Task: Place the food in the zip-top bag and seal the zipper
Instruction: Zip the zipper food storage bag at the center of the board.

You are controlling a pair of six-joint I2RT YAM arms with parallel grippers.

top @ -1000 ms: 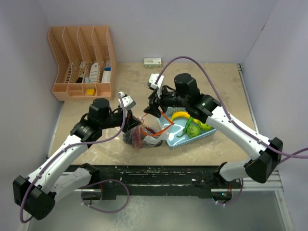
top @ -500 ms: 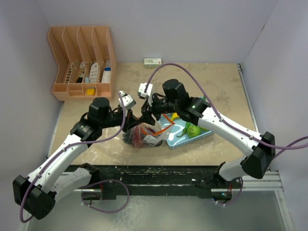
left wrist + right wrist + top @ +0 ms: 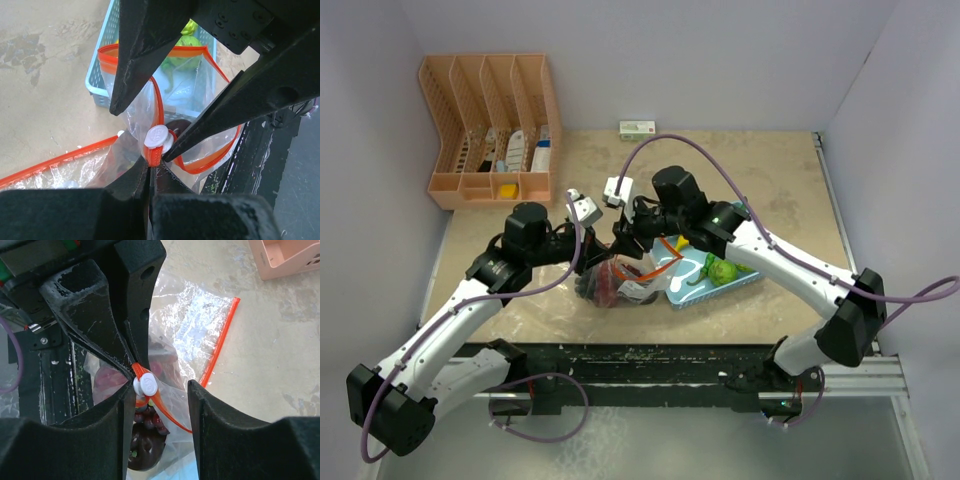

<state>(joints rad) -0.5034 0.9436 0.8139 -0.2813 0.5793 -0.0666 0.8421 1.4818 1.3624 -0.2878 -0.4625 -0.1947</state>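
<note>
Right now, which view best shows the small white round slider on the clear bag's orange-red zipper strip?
The left wrist view: the small white round slider sits centred, unblocked, on the orange-red zipper strip. The right wrist view shows it close beside a finger. The top view hides it between the left gripper and right gripper.

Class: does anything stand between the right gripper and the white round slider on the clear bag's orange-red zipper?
Nothing visible does. The white round slider sits between the right gripper's open fingers, near one of them; the left gripper pinches the orange-red zipper beside it.
</note>
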